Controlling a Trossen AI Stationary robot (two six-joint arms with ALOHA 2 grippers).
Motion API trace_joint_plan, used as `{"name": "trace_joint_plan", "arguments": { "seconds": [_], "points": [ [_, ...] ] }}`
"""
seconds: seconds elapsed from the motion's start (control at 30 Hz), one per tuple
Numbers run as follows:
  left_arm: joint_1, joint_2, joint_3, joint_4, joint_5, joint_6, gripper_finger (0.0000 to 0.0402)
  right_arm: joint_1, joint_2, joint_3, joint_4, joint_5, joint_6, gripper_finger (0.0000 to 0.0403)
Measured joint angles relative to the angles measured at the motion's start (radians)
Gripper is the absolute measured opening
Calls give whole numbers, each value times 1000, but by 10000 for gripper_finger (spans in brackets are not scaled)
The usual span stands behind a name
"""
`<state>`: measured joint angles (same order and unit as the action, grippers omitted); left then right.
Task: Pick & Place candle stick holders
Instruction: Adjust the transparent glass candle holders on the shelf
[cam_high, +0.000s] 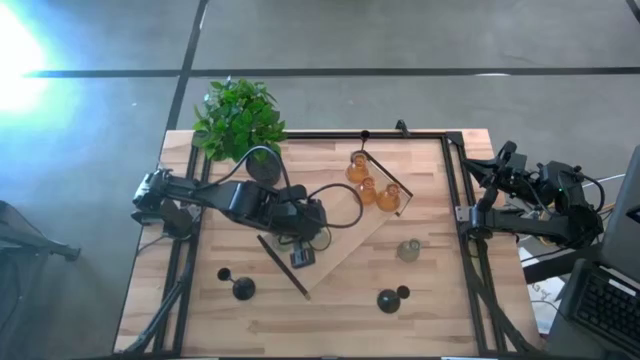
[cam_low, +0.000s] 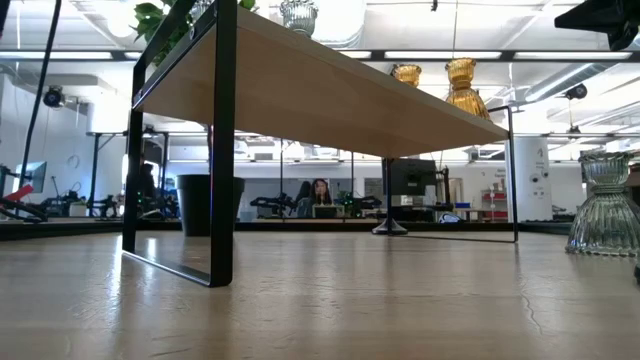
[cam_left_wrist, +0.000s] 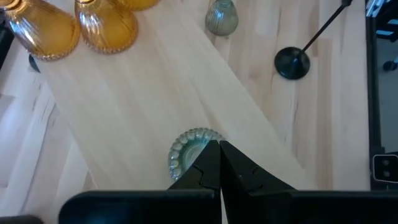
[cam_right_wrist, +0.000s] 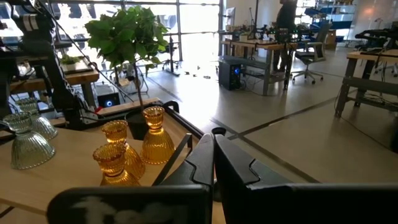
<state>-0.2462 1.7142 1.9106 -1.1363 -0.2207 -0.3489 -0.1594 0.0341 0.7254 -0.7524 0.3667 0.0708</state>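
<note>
A pale green-grey glass holder (cam_left_wrist: 188, 149) stands on the raised wooden shelf (cam_high: 345, 235), partly hidden by my left gripper (cam_left_wrist: 219, 148), which hangs shut just above it, pointing steeply down. Three amber holders (cam_high: 368, 188) stand together at the shelf's far right end. Another green-grey holder (cam_high: 408, 250) stands on the table right of the shelf. Black holders with round bases stand near the front, one left (cam_high: 243, 290), one right (cam_high: 388, 300). My right gripper (cam_right_wrist: 213, 149) waits shut and level at the table's right edge. My left gripper's shut fingertips (cam_left_wrist: 211, 152) stand over the ribbed rim (cam_left_wrist: 180, 146) of the green-grey holder, coming slanting from above. The fingers hide the spot, so I cannot tell whether they touch it. The holder stands upright on the shelf.
A green plant (cam_high: 238, 118) in a black pot stands at the table's far left corner. The shelf lies diagonally across the table on a black frame (cam_low: 222, 150). Bare shelf top lies between the amber holders and my left gripper.
</note>
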Motion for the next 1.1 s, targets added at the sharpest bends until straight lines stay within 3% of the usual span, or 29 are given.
{"name": "trace_joint_plan", "arguments": {
  "seconds": [1.1],
  "points": [
    [36, 5, -66, -41, 72, 2, 0, 0, 0, 0, 0, 0, 0, 8]
  ]
}}
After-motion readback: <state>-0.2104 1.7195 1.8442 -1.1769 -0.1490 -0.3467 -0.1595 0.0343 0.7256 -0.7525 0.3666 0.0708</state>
